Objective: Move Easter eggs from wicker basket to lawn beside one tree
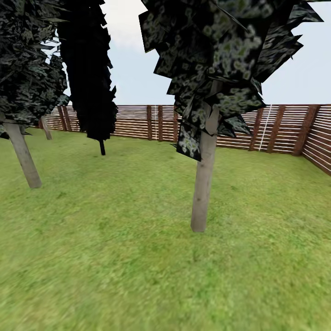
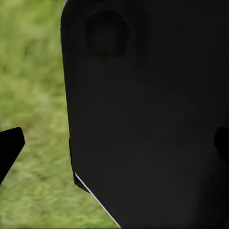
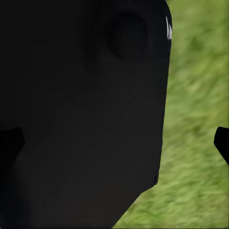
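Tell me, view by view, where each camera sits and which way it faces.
Head view: on the robot's head, facing forward and down over the lawn toward a pale tree trunk, with the slat fence behind.
Left wrist view: near the left gripper, looking along its fingers at a dark body panel and grass beside it.
Right wrist view: near the right gripper, looking past a dark body panel to grass.
Shared: all three views show the lawn; both wrist views show dark panels.

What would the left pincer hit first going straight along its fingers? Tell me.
Probably the broad black robot body panel directly ahead of the left pincer; blurred green grass lawn lies beside it. Depth is unclear.
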You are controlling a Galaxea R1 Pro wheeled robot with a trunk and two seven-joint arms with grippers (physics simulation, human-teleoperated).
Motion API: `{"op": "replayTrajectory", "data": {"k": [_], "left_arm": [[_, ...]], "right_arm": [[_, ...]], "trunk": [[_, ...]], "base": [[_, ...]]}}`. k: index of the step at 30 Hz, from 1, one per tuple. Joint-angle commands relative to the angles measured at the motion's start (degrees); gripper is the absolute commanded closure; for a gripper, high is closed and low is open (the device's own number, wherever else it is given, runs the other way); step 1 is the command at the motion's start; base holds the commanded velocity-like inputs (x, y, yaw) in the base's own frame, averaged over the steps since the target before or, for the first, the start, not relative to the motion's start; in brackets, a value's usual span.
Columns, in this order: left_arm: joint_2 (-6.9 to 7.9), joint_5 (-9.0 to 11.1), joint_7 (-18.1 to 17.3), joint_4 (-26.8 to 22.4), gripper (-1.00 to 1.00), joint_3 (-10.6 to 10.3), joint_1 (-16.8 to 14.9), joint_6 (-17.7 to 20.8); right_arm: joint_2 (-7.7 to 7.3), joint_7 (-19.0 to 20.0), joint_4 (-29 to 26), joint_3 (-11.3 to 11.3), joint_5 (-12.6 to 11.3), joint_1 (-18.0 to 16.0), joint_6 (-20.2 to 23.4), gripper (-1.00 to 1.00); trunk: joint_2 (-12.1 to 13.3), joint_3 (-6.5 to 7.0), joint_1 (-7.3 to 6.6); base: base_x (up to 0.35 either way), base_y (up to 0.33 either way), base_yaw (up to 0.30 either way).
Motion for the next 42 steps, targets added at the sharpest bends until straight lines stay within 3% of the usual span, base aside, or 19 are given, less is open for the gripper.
{"op": "replayTrajectory", "data": {"k": [1,8,13,14,28,42], "left_arm": [[0.33,0.3,-0.3,-0.3,-1.00,-0.3,0.3,0.1],[-0.35,-0.3,-0.5,-2.6,-1.00,-0.8,0.5,-0.6],[-0.39,-0.3,-0.5,-3.1,-1.00,-0.8,0.5,-0.6],[-0.48,-0.3,-0.5,-3.1,-1.00,-0.8,0.5,-0.6],[-0.68,-0.2,-0.6,-3.1,-1.00,-0.8,0.5,-0.7],[-0.79,-0.2,-0.6,-3.1,-1.00,-0.8,0.5,-0.7]], "right_arm": [[-0.33,-0.3,-0.3,0.2,-0.1,-0.3,0.2,-1.00],[-2.58,0.9,0.9,0.1,0.1,-2.6,0.1,-1.00],[-1.86,0.4,-0.1,0.3,0.7,-4.3,0.4,-1.00],[-1.85,0.4,-1.1,0.3,0.7,-7.8,0.4,-1.00],[-1.85,0.3,-1.2,0.3,0.9,-7.8,0.4,-1.00],[-1.85,0.3,-1.2,0.5,0.9,-7.8,0.3,-1.00]], "trunk": [[0.0,-0.03,0.00],[0.0,-0.05,0.00],[0.0,-0.06,0.00],[0.0,-0.06,0.00],[0.0,-0.06,0.00],[0.0,-0.06,0.00]], "base": [[0.000,0.000,0.007],[0.000,0.000,0.014],[0.000,0.000,0.273],[0.000,0.000,0.297],[0.013,0.003,0.299],[0.300,0.049,0.299]]}}
